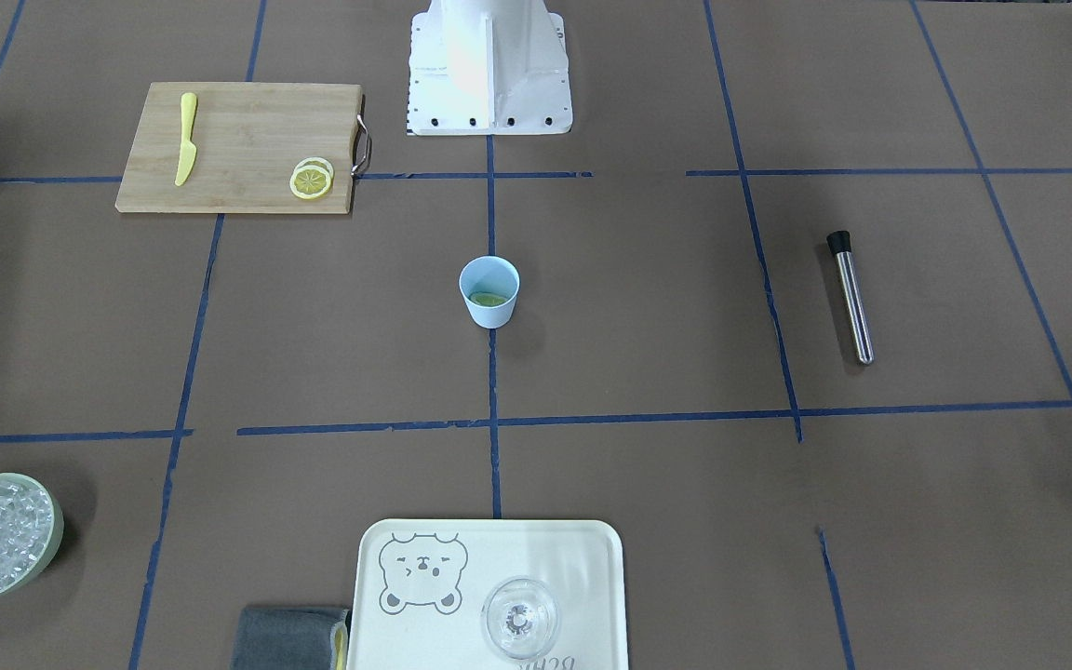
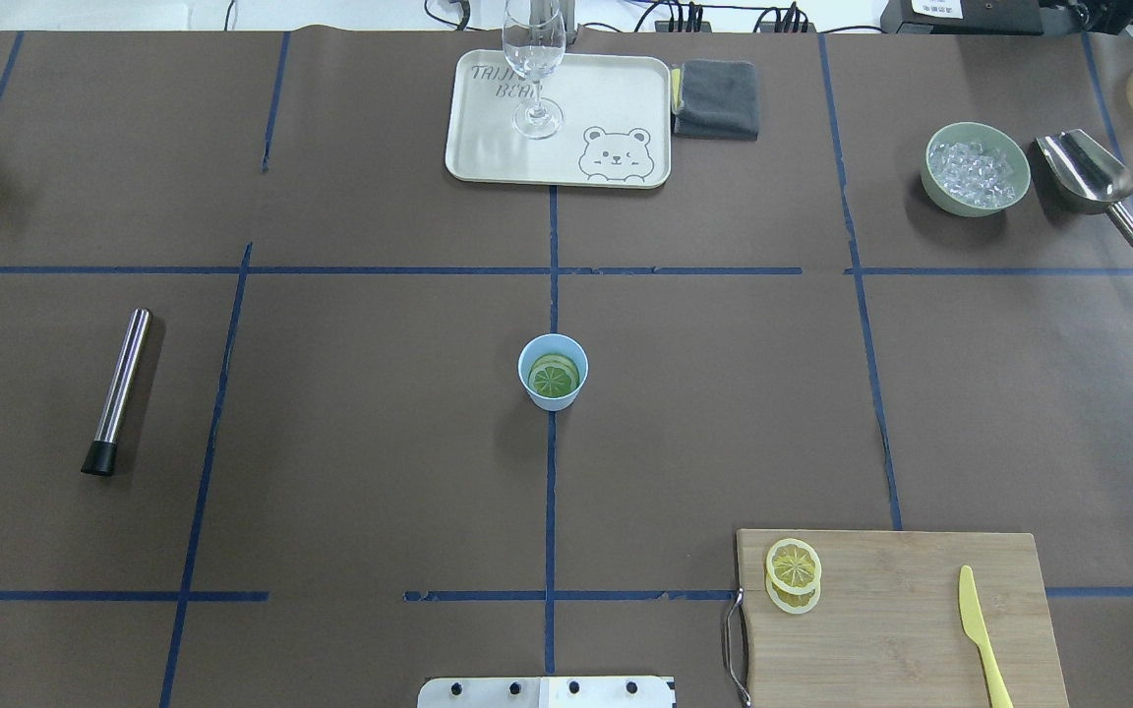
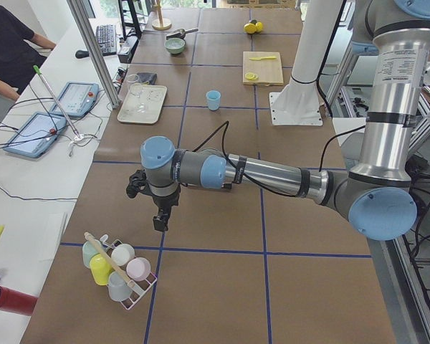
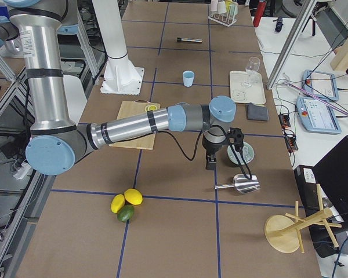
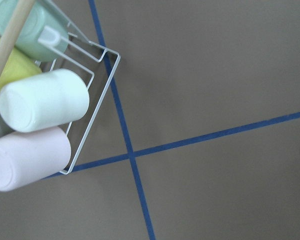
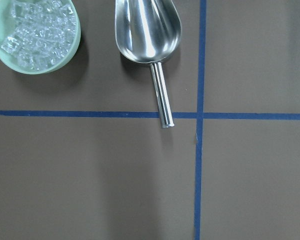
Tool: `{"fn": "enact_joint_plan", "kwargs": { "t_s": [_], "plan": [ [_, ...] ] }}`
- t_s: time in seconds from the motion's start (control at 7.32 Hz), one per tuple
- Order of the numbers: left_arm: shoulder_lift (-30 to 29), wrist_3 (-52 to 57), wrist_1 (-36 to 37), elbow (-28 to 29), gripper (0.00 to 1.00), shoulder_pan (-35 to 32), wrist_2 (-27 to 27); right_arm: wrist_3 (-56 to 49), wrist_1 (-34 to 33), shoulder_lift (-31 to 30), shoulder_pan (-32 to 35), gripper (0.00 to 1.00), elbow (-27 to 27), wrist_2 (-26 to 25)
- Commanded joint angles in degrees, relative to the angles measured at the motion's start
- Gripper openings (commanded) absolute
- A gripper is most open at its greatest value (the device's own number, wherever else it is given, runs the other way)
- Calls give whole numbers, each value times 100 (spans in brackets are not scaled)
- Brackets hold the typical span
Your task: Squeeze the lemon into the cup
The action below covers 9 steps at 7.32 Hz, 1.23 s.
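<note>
We find the lemon slice (image 2: pixel 554 377) inside the light-blue cup (image 2: pixel 553 371), which stands upright and mouth up at the middle of the table, on the blue tape line that runs away from the robot's base. Being round, the slice has no long axis. It rests low in the cup with its flat, spoked face turned up, and from the front-facing view it looks slightly tilted against the wall. Neither gripper is near it. The left gripper (image 3: pixel 160 221) hangs pointing down over the table's far left end, close to the pastel cups (image 5: pixel 42 100) in their wire rack (image 5: pixel 95 113). The right gripper (image 4: pixel 210 164) hangs pointing down over the far right end, close to the pale-green bowl of ice (image 2: pixel 965 206) and the metal scoop (image 6: pixel 147 30). Both are well apart from the cup. We cannot tell whether either pair of fingers is spread or pressed together, since each shows only in a side view. Two more lemon slices (image 2: pixel 793 575) lie overlapping on the bamboo cutting board (image 2: pixel 881 639).
</note>
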Motion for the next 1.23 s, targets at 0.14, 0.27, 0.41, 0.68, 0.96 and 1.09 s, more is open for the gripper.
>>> {"fn": "enact_joint_plan", "kwargs": {
  "t_s": [0.14, 0.27, 0.41, 0.68, 0.96, 1.09],
  "plan": [
    [108, -8, -26, -16, 100, -19, 12, 48, 1094, -680, 87, 100, -59, 20],
    [152, 53, -26, 1, 100, -19, 3, 231, 1107, -674, 104, 100, -33, 29],
    [230, 62, -34, -16, 100, -19, -6, 451, 1124, -665, 96, 100, -15, 29],
    [397, 384, -61, 2, 100, -28, -6, 479, 1133, -603, 96, 100, -24, 29],
    [468, 475, -52, 2, 100, -159, -14, 479, 1133, -603, 96, 100, -33, 29],
    [469, 475, 35, -7, 100, -352, -6, 479, 1133, -603, 96, 100, -24, 29]
  ]
}}
